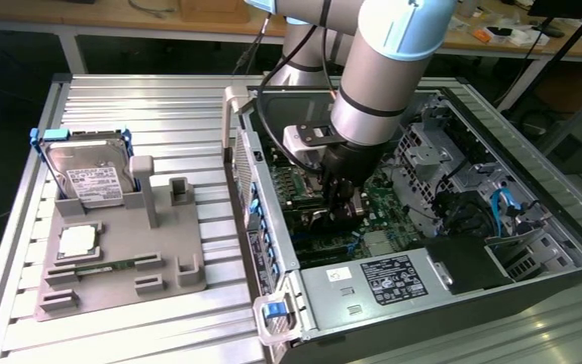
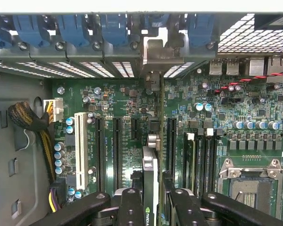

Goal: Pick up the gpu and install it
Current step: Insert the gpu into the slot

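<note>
The gpu (image 2: 150,169) stands on edge between my fingers (image 2: 131,207), a thin dark card with a green logo near the grip. My gripper (image 2: 151,209) is shut on it from both sides. The card runs across the green motherboard (image 2: 118,99) between two black expansion slots (image 2: 117,150), and its silvery end bracket (image 2: 153,47) sits at the case's rear wall. Whether the card sits in a slot I cannot tell. In the exterior view my gripper (image 1: 336,205) reaches down into the open computer case (image 1: 372,280), over the motherboard.
On the exterior view's left, a grey holder (image 1: 119,265) carries a silver hard drive with blue frame (image 1: 84,171), a processor chip (image 1: 76,241) and a green memory stick (image 1: 109,267). Beside the card are a white slot (image 2: 80,143), a cable bundle (image 2: 33,122) and the processor socket (image 2: 247,183).
</note>
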{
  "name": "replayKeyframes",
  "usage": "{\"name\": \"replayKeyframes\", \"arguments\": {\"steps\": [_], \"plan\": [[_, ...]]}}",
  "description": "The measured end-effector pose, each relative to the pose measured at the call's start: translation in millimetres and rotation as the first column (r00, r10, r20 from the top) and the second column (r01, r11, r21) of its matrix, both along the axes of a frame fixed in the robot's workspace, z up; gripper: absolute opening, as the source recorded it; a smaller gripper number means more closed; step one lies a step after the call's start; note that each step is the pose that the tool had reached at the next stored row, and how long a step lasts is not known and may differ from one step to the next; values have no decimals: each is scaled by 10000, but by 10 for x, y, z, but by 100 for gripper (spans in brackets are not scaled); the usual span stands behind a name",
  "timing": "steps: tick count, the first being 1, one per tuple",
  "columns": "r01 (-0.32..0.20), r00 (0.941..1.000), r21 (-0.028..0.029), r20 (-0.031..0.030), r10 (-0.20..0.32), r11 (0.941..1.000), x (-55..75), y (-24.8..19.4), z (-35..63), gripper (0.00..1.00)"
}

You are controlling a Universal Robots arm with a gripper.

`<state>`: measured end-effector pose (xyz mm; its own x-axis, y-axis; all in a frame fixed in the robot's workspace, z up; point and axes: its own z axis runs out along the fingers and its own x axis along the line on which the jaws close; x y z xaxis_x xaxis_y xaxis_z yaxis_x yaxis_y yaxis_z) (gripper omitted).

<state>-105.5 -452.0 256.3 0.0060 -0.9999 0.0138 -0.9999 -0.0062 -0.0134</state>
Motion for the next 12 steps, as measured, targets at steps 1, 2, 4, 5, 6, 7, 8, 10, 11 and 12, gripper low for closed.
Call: {"name": "replayKeyframes", "arguments": {"steps": [1,2,4,5,6,7,8,10,11,12], "plan": [[0,10000,0,0,0,10000,0,0,0,27],[0,10000,0,0,0,10000,0,0,0,27],[0,10000,2,1,0,10000,0,0,1,27],[0,10000,3,2,0,10000,0,0,4,27],[0,10000,5,2,0,10000,0,0,8,27],[0,10000,6,3,0,10000,0,1,13,27],[1,10000,7,3,-1,10000,0,1,17,27],[1,10000,2,-1,-1,10000,-1,0,32,27],[2,10000,8,3,-2,10000,-1,1,37,27],[2,10000,0,-3,-2,10000,-1,0,49,27]]}}
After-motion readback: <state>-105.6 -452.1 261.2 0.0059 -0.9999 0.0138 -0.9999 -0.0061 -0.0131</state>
